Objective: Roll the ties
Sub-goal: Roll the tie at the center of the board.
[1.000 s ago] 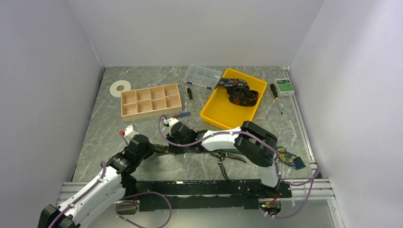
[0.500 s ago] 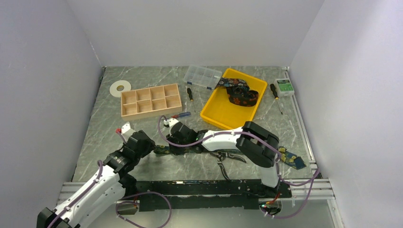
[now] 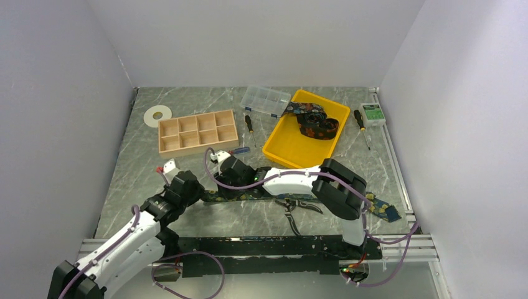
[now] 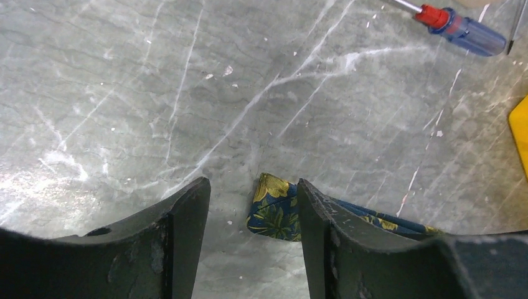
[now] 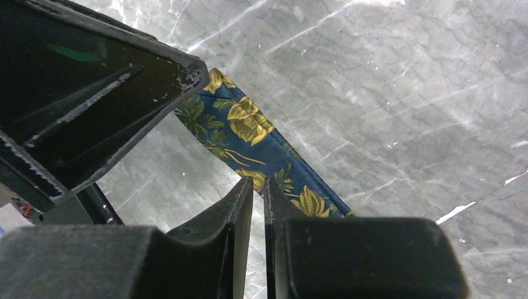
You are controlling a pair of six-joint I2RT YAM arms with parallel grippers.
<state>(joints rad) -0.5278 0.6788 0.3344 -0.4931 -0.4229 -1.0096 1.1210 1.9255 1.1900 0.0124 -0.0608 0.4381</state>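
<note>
Top external view: one tie [image 3: 381, 208] lies flat as a strip on the near table [image 3: 124, 180], a second tie [image 3: 314, 122] is bundled in the yellow tray [image 3: 292, 152], and the left gripper [image 3: 198, 192] and right gripper [image 3: 223, 184] meet at the strip's narrow end, so starting the roll is judged the step in hand. Left wrist view: the left gripper [image 4: 252, 185] stands well apart and empty, with the folded tie end [image 4: 272, 208] just beside one finger; the next move calls for closing on that fold and turning it over. Right wrist view: the right gripper [image 5: 256, 182] is almost together at the tie [image 5: 246, 121]; whether it pinches fabric cannot be told.
</note>
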